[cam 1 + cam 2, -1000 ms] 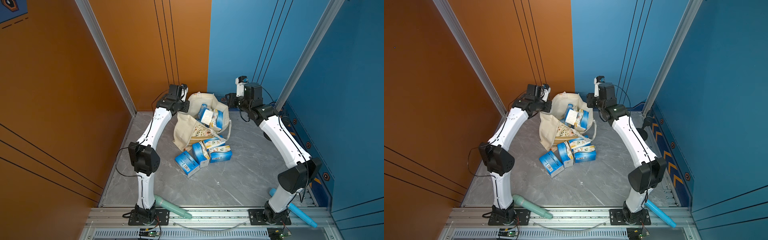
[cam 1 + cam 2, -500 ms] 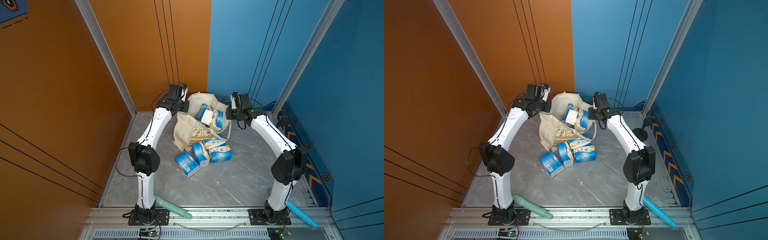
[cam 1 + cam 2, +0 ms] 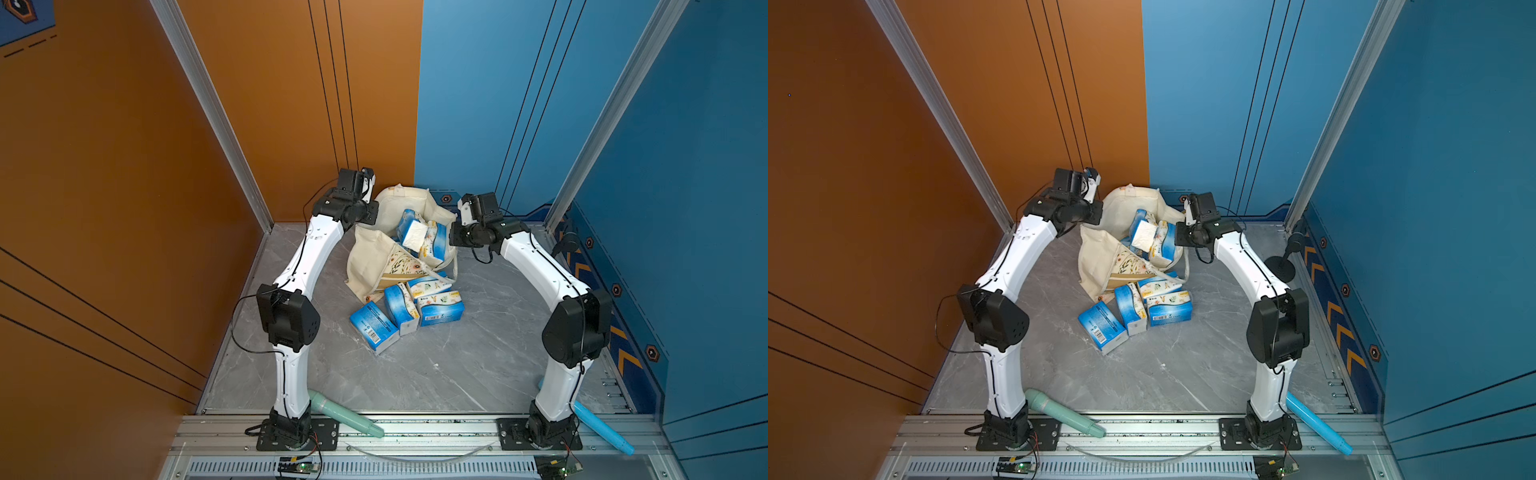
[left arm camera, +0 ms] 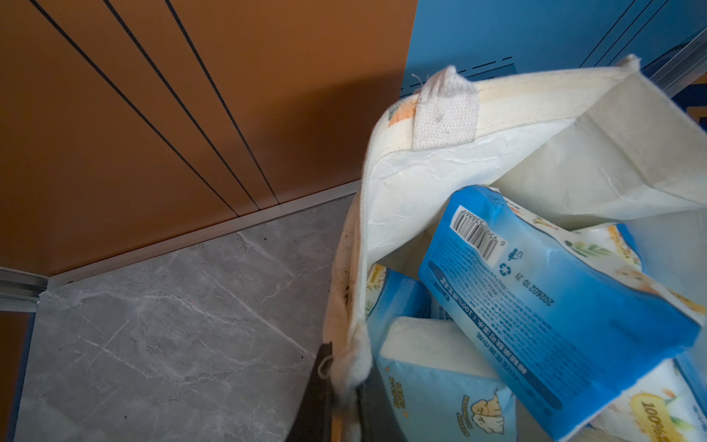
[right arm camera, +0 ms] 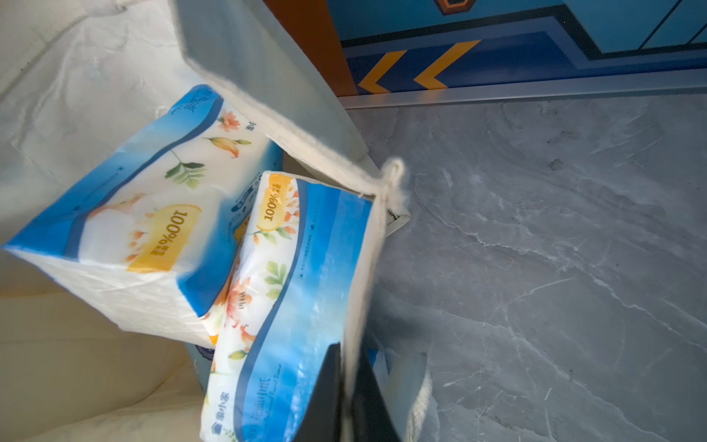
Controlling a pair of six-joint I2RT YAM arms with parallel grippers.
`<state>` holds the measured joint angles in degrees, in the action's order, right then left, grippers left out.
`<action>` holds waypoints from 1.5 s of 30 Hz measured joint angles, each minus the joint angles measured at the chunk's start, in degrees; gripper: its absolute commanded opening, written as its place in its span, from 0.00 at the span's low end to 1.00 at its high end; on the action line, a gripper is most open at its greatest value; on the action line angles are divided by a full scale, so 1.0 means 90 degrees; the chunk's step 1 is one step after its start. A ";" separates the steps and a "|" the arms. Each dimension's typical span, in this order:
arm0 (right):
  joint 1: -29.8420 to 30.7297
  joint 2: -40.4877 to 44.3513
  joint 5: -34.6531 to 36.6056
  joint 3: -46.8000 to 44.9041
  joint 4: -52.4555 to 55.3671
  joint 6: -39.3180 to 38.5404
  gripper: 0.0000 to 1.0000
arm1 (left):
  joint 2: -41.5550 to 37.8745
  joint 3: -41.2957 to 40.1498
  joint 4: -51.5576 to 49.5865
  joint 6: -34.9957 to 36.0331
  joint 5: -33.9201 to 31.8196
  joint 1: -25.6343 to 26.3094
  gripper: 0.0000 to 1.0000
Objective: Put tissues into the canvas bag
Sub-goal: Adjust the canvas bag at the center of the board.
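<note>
One canvas bag (image 3: 370, 257), mouth open, on the grey tabletop (image 3: 457, 374); two cylinders by my bases: teal cylinder (image 3: 345, 413), light-blue cylinder (image 3: 602, 428). Tissue packs (image 3: 415, 235): at least three inside the bag, four loose packs (image 3: 440, 309) clustered just beside its near side; legible print is "100%" on yellow badges and "20260210" near a barcode. Two claws, both clenched on the bag's rim: left claw (image 4: 342, 382) one side, right claw (image 5: 346, 367) opposite.

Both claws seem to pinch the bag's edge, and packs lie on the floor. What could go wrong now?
1. The left gripper and right gripper pinch only a thin edge of the canvas bag; the cloth could slip out.
2. The packs inside are piled tilted near its mouth; a tug might spill them.
</note>
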<state>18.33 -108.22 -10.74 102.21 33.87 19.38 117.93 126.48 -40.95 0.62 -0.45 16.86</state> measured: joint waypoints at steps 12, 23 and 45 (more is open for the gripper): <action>0.0369 -0.0002 -0.0335 0.0748 0.0185 -0.0051 0.00 | -0.0066 -0.0204 0.0442 -0.0022 0.0095 -0.0012 0.00; 0.0648 0.0226 -0.0083 0.2514 0.0447 -0.0100 0.00 | -0.0075 0.0627 0.0612 0.0155 -0.0294 -0.0049 0.00; 0.1037 0.0287 0.0862 0.1222 0.1173 -0.0316 0.00 | 0.0862 0.1122 0.0403 0.0527 -0.0350 -0.0245 0.00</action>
<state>27.66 -105.65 -2.98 113.21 44.42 16.53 125.69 136.57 -37.32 5.37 -3.60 14.66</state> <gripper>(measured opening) 0.051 0.098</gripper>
